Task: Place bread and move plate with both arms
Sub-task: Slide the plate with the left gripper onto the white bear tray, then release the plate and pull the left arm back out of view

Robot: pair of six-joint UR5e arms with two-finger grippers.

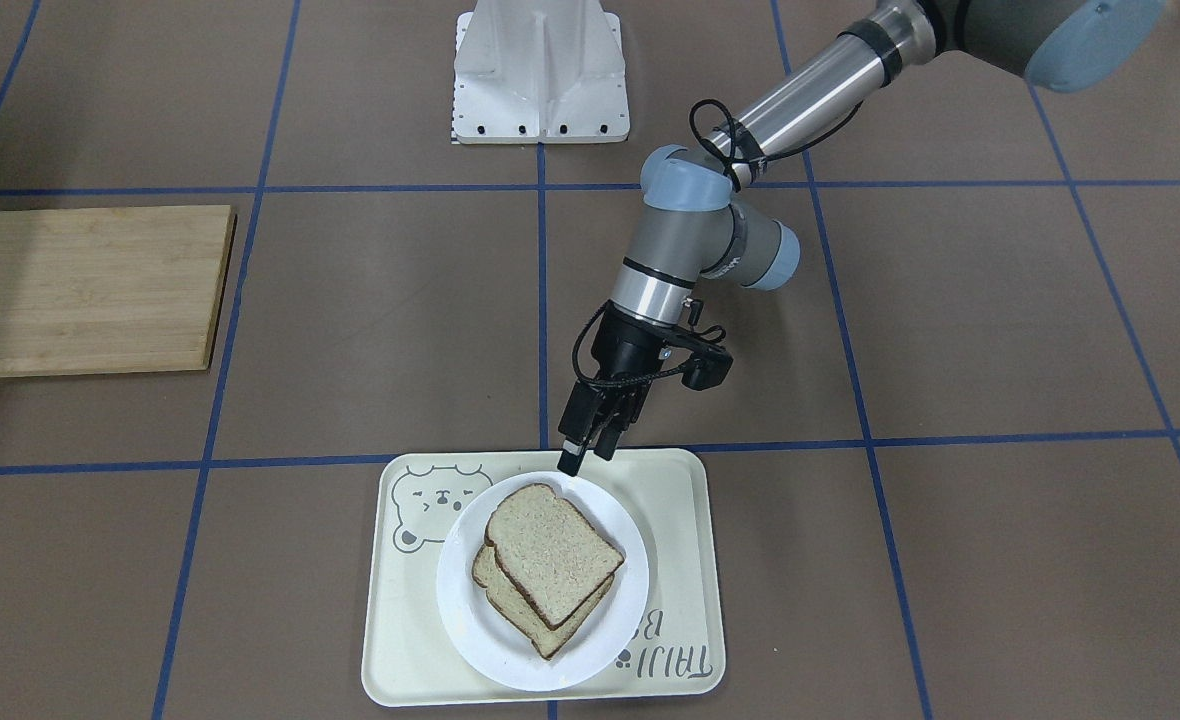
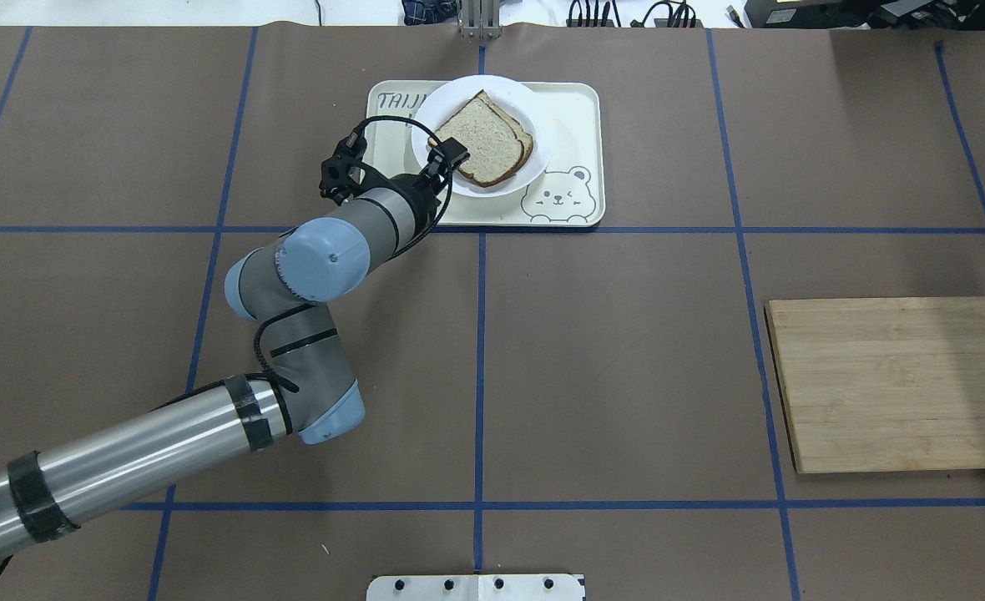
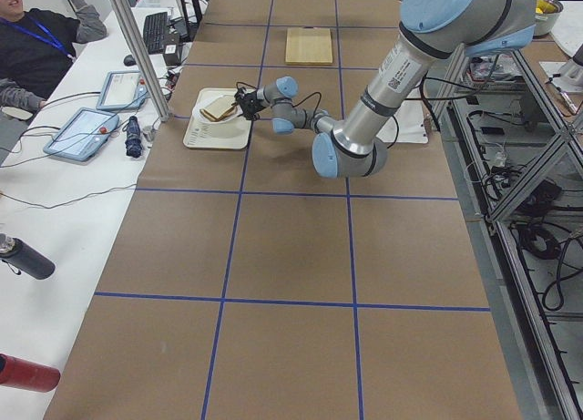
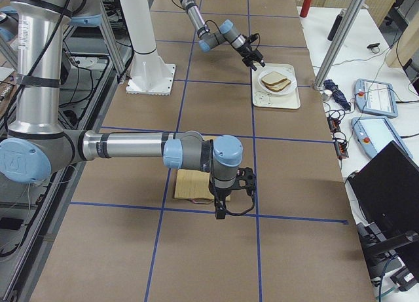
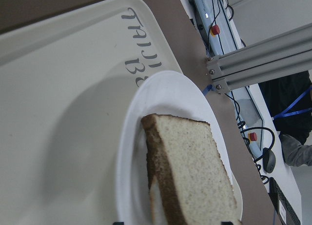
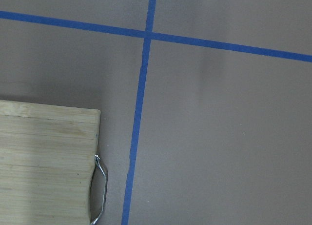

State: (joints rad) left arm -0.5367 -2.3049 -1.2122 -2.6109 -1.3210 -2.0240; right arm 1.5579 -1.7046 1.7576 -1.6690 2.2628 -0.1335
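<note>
The tray (image 1: 678,540) bears grey lettering "TAIJI" near one corner. A second line under it starts with "B"; the plate (image 1: 465,610) hides the rest.

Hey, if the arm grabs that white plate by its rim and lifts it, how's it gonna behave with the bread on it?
The plate looks glossy and rigid, so it likely won't flex but may slip in a rim pinch. Held at one edge, it would probably tilt. The bread lies stacked and offset, unsecured, so slices could slide off.
</note>
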